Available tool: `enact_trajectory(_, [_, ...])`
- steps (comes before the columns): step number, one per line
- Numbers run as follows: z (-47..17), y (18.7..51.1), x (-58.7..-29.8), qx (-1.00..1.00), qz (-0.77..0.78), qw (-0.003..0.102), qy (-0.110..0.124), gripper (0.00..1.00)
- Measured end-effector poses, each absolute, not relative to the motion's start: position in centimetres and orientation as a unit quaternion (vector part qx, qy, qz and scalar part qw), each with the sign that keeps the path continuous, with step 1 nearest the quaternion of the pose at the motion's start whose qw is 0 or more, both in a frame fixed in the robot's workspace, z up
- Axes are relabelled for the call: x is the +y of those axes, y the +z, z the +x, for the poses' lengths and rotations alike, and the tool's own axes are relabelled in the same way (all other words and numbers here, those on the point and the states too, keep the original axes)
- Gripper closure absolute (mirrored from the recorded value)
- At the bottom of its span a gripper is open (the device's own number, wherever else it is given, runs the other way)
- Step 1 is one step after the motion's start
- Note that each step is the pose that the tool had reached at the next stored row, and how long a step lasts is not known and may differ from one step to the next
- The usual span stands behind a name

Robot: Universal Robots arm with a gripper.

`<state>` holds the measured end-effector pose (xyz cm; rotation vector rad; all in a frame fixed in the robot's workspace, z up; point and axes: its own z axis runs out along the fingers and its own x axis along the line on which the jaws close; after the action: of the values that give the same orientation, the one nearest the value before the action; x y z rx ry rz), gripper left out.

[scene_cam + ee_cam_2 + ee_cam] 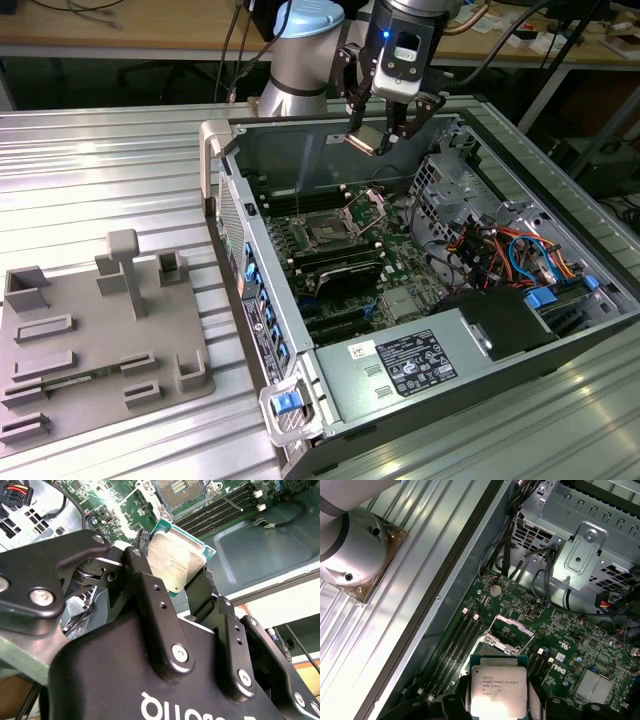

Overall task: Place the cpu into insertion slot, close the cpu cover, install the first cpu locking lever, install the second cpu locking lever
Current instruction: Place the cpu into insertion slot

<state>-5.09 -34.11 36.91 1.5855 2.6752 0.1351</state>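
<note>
Ribbed metal bench (110, 150), open computer case (290, 150), tool (378, 133) gripping print-topped cpu (497, 690) above insertion slot (328, 232), cpu cover (365, 207) raised

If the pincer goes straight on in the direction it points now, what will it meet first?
Probably the open insertion slot on the motherboard: the pincer, shut on the cpu, points down at it, with the raised cpu cover just beside. Depth is unclear.

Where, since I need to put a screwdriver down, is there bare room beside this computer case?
The ribbed tabletop is bare beyond the grey fixture plate, on the exterior view's left of the case. Inside the case it is crowded: cables, and the gripper holding the cpu above.
</note>
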Motion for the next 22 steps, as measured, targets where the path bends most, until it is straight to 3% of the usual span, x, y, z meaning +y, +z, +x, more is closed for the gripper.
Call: enact_trajectory(22, [-5.10, 36.90, -34.10, 0.811, 0.583, 0.018, 0.042, 0.45])
